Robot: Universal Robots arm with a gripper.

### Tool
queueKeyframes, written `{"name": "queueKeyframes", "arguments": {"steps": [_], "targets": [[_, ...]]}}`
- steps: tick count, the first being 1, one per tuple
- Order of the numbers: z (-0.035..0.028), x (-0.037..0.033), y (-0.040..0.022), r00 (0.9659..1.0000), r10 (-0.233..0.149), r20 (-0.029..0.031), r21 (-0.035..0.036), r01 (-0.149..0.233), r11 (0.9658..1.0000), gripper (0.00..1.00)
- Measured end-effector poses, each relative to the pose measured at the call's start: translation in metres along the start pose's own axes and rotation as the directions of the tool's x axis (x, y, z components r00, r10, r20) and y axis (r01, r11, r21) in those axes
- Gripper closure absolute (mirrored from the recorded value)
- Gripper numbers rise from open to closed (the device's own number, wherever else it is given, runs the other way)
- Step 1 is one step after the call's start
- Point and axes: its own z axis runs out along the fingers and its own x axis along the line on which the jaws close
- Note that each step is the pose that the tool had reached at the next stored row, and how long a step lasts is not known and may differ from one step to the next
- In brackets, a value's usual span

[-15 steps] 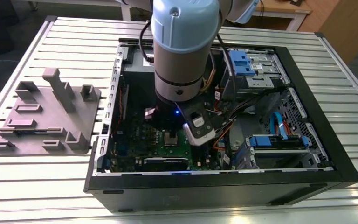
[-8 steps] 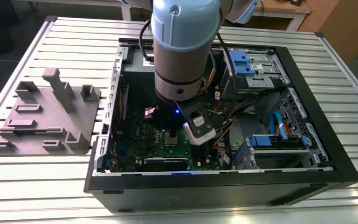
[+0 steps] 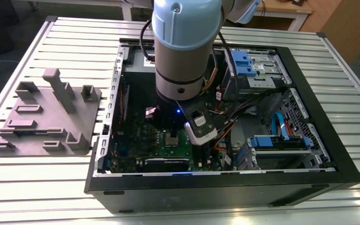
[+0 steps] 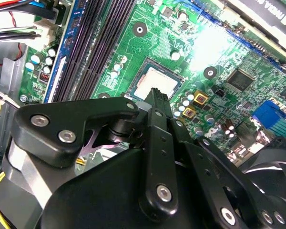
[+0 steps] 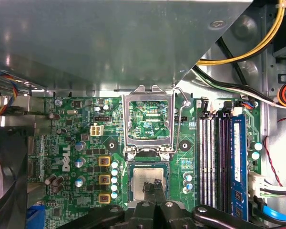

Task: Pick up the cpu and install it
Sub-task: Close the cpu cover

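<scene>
Matt silver metal cpu (image 5: 145, 174), glossy green motherboard (image 5: 52, 138), matt black plastic end effector (image 5: 154, 187)

Slatted alu table (image 3: 42, 197), wood desk (image 3: 286, 10) behind

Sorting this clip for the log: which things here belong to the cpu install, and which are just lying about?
Job in hand:
cpu, lying flat in its seat on the green board
tool, right above it
open socket frame

Lying about:
grey tray
memory sticks
black fan
</scene>
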Motion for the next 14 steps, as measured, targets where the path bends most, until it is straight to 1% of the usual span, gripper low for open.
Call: {"name": "queueKeyframes", "arguments": {"steps": [5,14], "targets": [[-0.0002,-0.0011,0.0000,1.0000,0.000,0.0000,0.0000,0.000,1.0000,0.90],[0.0003,-0.0134,0.0001,1.0000,0.004,0.0003,0.0000,-0.004,1.0000,0.90]]}}
